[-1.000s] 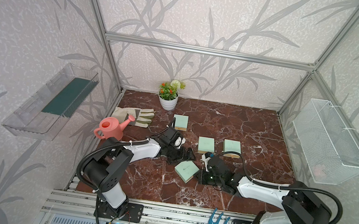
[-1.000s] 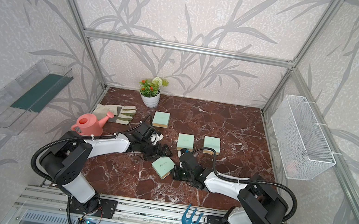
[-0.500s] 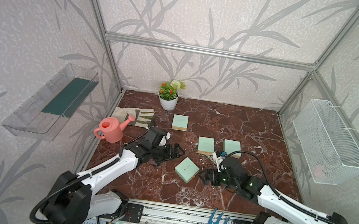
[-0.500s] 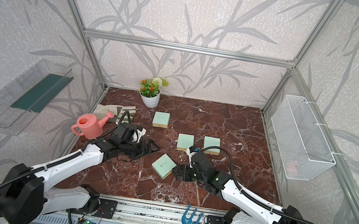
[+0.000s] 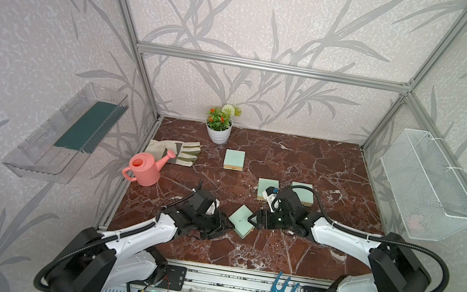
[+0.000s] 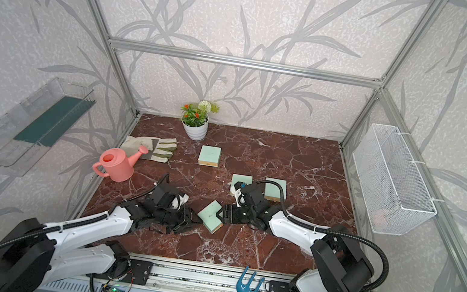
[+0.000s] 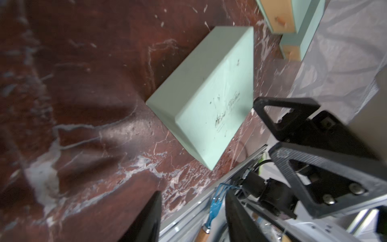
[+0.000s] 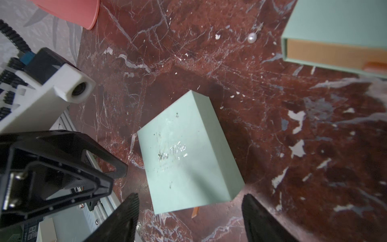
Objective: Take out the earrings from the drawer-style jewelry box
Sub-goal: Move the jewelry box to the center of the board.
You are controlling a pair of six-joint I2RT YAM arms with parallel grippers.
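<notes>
**STATUS: FOUR BOXES, TWO PINCERS**

Count: four mint-green boxes, one near box (image 5: 241,217) and three far boxes (image 5: 234,159); one pale bead (image 8: 252,38) on the marble floor (image 5: 317,166). Earrings: not discernible; near box shut. Change: my left pincer (image 5: 225,224) has moved toward me, beside the near box, which stays put. It and my right pincer (image 5: 251,219) stand spread, empty, flanking that box. Free floor lies nearer.
</notes>
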